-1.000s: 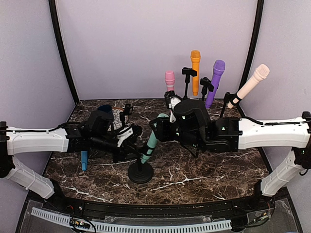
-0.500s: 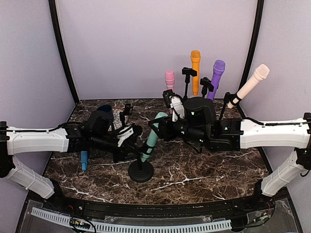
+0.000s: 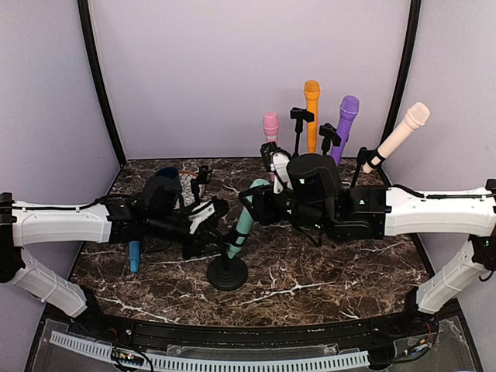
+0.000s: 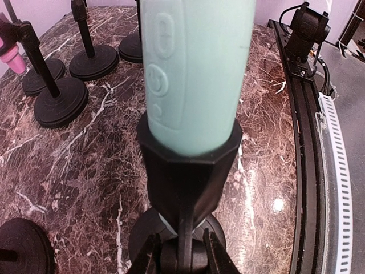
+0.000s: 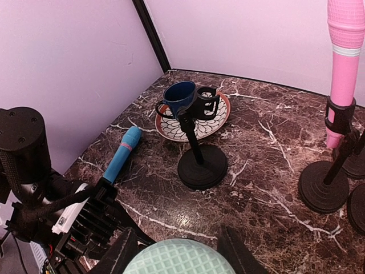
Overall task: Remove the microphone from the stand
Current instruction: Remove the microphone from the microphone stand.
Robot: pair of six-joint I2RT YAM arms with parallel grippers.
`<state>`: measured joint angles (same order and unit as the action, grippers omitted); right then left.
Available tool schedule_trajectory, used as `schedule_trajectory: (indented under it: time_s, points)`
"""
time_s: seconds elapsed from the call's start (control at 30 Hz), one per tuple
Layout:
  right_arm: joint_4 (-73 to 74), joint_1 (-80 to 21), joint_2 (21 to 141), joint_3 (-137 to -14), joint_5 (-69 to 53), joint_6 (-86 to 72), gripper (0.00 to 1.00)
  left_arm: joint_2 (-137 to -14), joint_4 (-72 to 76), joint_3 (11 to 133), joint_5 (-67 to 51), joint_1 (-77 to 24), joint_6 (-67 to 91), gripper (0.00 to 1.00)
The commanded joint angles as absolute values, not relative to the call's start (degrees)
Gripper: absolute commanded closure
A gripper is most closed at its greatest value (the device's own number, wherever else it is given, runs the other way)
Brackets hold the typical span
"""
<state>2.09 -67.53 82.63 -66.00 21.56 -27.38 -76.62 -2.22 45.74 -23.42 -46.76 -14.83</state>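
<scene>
The teal microphone (image 3: 242, 222) sat tilted in the clip (image 4: 185, 171) of the stand (image 3: 226, 274), near the middle of the tabletop (image 3: 325, 271), toward its near edge; the right gripper (image 5: 179, 251) was clamped on the microphone's grille head; the left gripper (image 4: 182, 260) was closed narrowly on the stand's stem, just below the clip.

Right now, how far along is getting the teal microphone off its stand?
Done: the left claw is shut on the stand just under the clip, and the right claw is shut on the teal microphone head. In hand: both grips, ready to pull. Left: the body sits fully in the clip, nothing freed yet.
</scene>
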Motion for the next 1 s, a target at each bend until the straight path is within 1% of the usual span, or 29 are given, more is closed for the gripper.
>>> schedule_trajectory:
  time_s: [0.0, 0.13, 0.33, 0.43, 0.67, 0.83, 0.97]
  points:
    - [7.55, -67.54, 82.67, -73.89, 35.81, -31.35, 0.7, -76.71, -5.52, 46.23, -22.13, -46.84, -15.47, 1.0]
    - [11.58, -67.67, 84.54, -76.43, 37.87, -34.03, 0.71, -76.76, -5.69, 46.26, -21.91, -46.91, -15.57, 1.0]
    - [9.27, -67.55, 83.75, -75.05, 35.64, -34.25, 0.7, -76.89, -5.78, 46.31, -21.69, -47.1, -15.64, 1.0]
    - [5.64, -66.86, 81.99, -72.97, 32.08, -32.93, 0.7, -77.02, -5.79, 46.32, -21.68, -47.18, -15.65, 1.0]
    - [-5.94, -64.2, 77.32, -66.96, 18.38, -28.63, 0.69, -77.17, -5.92, 46.41, -21.66, -47.35, -15.73, 1.0]
    - [-10.48, -63.19, 75.5, -65.07, 9.65, -25.64, 0.69, -77.34, -6.05, 46.48, -21.66, -47.38, -15.78, 1.0]
    - [-12.13, -62.75, 74.77, -64.28, 6.16, -24.29, 0.68, -77.45, -6.06, 46.49, -21.51, -47.58, -15.77, 1.0]
